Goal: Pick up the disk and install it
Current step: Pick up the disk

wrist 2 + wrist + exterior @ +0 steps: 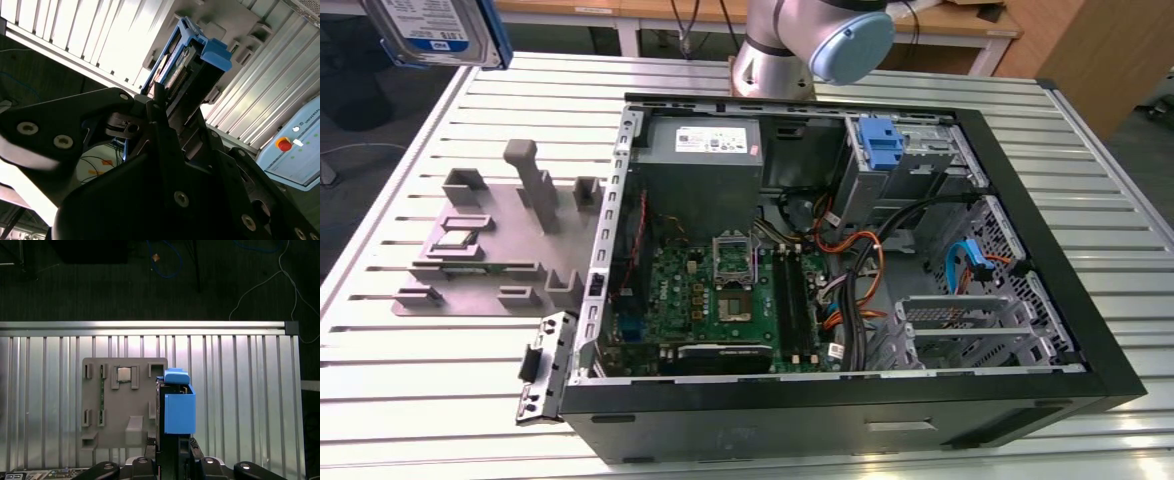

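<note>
Pinching the disk (178, 412) edge-on between the gripper (173, 452) fingers, blue carrier frame outward. Held high above the slatted table (240, 390), near the grey fixture plate (125, 405). At the exterior view's top left, well apart from the open computer case (1091, 345).

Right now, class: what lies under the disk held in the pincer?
In the first wrist view, the disk hangs over the slatted table beside the grey plate; the spot directly beneath is covered.

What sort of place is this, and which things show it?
Probably a robotics lab: a robot arm at a slatted metal table bearing an opened computer case and a grey parts fixture.
</note>
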You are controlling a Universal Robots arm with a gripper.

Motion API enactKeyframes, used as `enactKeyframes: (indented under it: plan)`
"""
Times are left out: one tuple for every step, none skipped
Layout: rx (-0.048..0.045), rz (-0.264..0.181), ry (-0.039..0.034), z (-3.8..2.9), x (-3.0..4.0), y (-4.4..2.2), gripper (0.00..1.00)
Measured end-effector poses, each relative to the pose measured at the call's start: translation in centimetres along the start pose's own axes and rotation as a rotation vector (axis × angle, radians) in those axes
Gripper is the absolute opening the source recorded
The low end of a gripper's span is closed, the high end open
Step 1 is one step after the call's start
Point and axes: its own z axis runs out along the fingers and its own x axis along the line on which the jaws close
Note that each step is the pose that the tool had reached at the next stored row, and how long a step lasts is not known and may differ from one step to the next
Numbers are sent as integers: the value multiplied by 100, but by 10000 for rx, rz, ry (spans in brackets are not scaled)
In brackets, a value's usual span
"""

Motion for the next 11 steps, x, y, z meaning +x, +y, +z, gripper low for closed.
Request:
enactKeyframes:
  plan:
    - [-1,0,0,-1,-1,-9,35]
    - [0,0,-1,-1,-1,-19,35]
    - [0,0,0,-1,-1,-27,35]
    - [0,0,0,-2,-1,-35,35]
    - [-1,1,0,-2,-2,-39,35]
    - [-1,2,0,-2,-2,-41,35]
    - [0,2,0,-2,-2,-41,35]
    - [0,1,0,-2,-2,-42,35]
    - [0,0,0,-2,-2,-43,35]
    - [0,0,0,-2,-2,-44,35]
    - [-1,1,0,-2,-2,-44,35]
